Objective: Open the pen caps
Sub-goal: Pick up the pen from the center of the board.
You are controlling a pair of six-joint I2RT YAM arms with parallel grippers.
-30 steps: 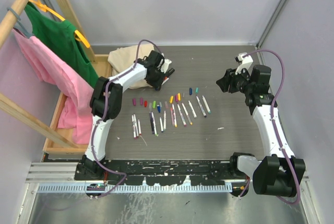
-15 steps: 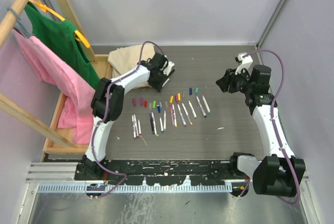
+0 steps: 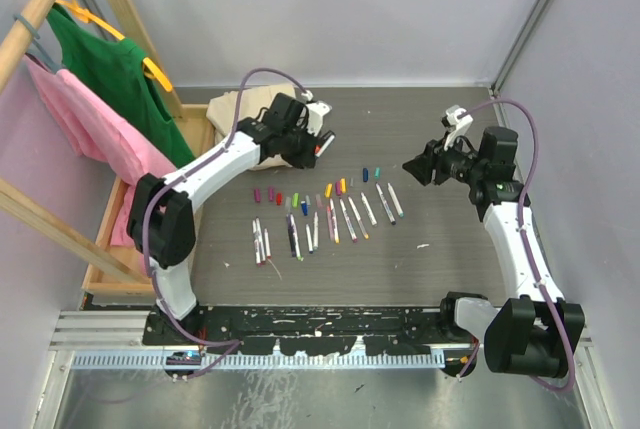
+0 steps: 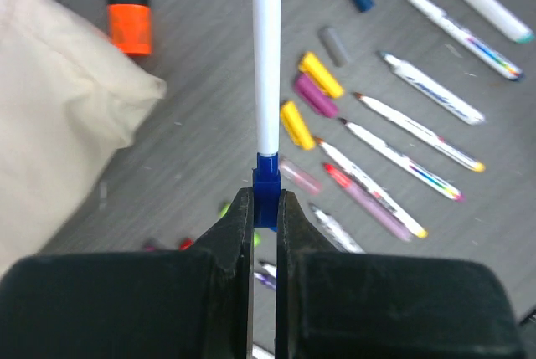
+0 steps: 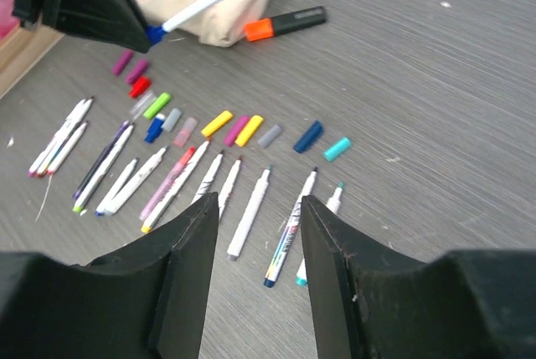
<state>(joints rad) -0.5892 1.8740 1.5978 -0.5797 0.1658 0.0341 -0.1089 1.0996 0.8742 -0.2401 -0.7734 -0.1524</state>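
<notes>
My left gripper (image 4: 265, 200) (image 3: 314, 143) is shut on the blue end of a white-barrelled pen (image 4: 266, 66) and holds it off the table near the beige cloth. The right wrist view shows that same pen (image 5: 191, 9) at top left. Loose pen caps (image 5: 236, 129) in yellow, pink, grey, blue and teal lie in a row on the table (image 3: 340, 187). Below them lie several uncapped pens (image 3: 350, 217) (image 5: 249, 211). My right gripper (image 5: 258, 204) (image 3: 412, 167) hangs open above the right end of the pens, holding nothing.
A thick black marker with an orange cap (image 5: 285, 23) (image 4: 128, 3) lies beside a crumpled beige cloth (image 3: 240, 114). At the left stands a wooden rack (image 3: 40, 9) with pink and green garments over a wooden tray (image 3: 110, 249).
My left gripper has shut on the pen by the cloth, and the left arm's elbow has swung out to the left. The right gripper has shifted slightly left.
</notes>
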